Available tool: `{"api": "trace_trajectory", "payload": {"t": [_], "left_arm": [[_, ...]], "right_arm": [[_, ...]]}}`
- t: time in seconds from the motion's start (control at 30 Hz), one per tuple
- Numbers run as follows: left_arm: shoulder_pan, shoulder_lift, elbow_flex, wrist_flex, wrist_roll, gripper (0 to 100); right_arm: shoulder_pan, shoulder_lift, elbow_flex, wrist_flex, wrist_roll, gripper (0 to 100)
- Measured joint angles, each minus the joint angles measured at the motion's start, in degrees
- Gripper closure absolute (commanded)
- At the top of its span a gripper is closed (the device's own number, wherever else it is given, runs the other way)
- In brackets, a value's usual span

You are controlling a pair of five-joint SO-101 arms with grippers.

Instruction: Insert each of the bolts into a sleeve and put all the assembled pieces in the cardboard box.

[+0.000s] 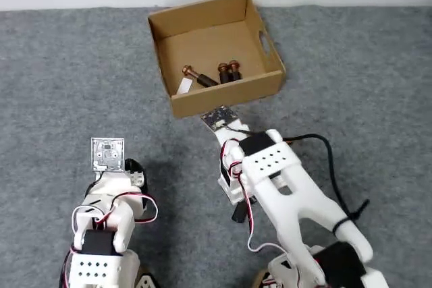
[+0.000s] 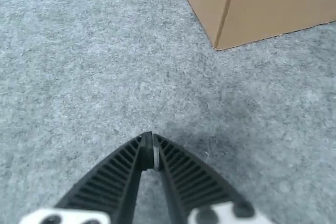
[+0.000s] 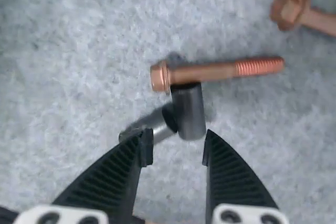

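Your right jaws stand open over the dark sleeve [image 3: 188, 111], which sits on the desk [image 3: 63, 51] just beside a copper bolt [image 3: 215, 72]. Both look like stiff, smooth metal, small but dense and likely to roll, so grip the sleeve squarely across its round middle. Your left jaws are closed on nothing, well apart from the cardboard box [image 1: 223, 96].

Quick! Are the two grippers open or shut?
Left gripper: jaws shut, holding nothing.
Right gripper: jaws open, empty, dark grey metal sleeve at their tips.
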Motion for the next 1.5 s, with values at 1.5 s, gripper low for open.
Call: {"api": "trace_trajectory", "payload": {"t": [1.5], "left_arm": [[0.0, 0.0, 0.0, 0.0, 0.0, 99]], "right_arm": [[20.6, -40.4, 1.2, 10.4, -10.7, 99.1]]}}
